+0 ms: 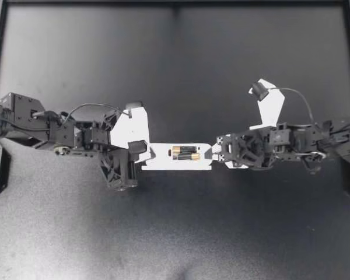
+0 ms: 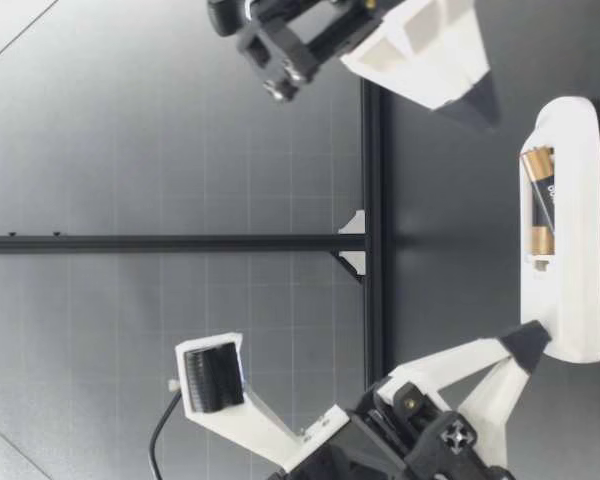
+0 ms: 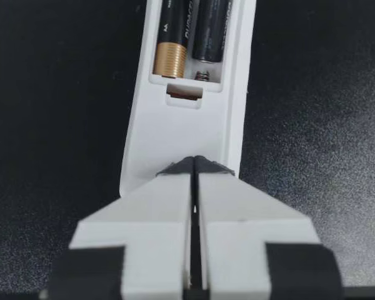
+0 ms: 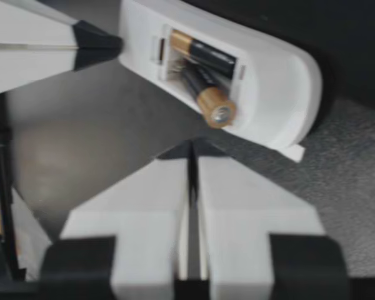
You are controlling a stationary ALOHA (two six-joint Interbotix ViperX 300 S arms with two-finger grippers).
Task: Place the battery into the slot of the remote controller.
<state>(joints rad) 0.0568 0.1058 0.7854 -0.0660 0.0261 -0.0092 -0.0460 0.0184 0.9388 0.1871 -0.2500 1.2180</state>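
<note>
Battery point(image 1: 186, 156) half-seated in the remote controller point(image 1: 163, 160), both jaws closed, empty.
From above it lies lengthwise, our left jaws at one end of the remote controller, right jaws at the other. Down low, the battery point(image 2: 540, 195) tips its gold end up toward our right jaws. Left wrist: jaws touch the remote controller point(image 3: 187, 131). Right wrist: raised cap dead ahead; we'd press there.

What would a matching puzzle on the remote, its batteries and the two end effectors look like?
1 remote
2 batteries
3 left end effector
4 right end effector

A shut, tip just clear of the remote
B black and gold, in the remote
C shut, tip touching the remote's end
D white, flat on the table

Pairs: 1-D, 2-B, 3-C, 4-A
</note>
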